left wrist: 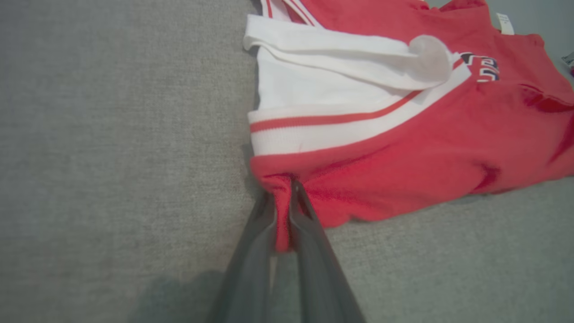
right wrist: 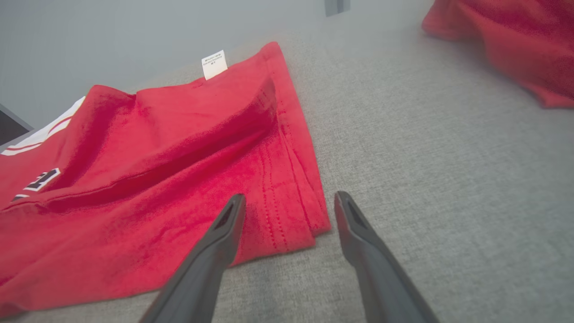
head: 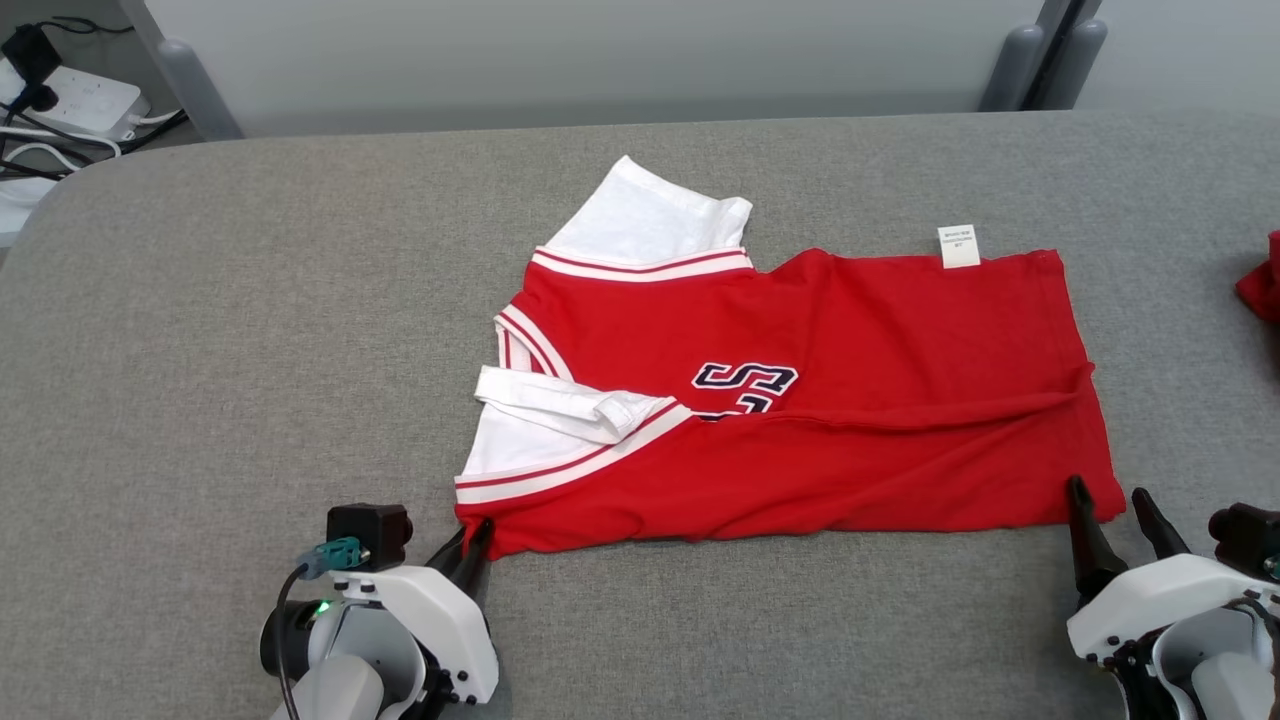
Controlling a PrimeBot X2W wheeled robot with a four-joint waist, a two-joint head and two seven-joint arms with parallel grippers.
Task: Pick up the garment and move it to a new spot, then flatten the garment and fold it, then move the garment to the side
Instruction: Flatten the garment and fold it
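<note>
Starting at the left fingers (left wrist: 309, 233), a bunched fold of red cloth was seen clamped between them: the near left corner of the red and white jersey (head: 880, 340), just below its striped sleeve band (left wrist: 323, 130). The right fingers (right wrist: 219, 242) were held apart, one over the cloth and the other over bare tabletop (head: 250, 350), so that the near right hem corner (right wrist: 309, 224) was straddled but not yet gripped. The two near corners were judged to have been chosen so that the near edge could be lifted evenly and carried over for a fold.

The jersey was laid lengthwise across the middle of the tabletop, sleeves to the left and hem to the right. It was mostly flat, though a long crease was seen across the lower body and a white flap (head: 570, 405) was doubled over beside the navy lettering (head: 745, 385). A white care label (head: 958, 246) was left sticking out at the far edge. A second red garment (head: 1262, 285) was lying at the right edge, well apart, where it might be caught were the jersey moved that way. A power strip (head: 85, 100) was seen beyond the far left corner.
</note>
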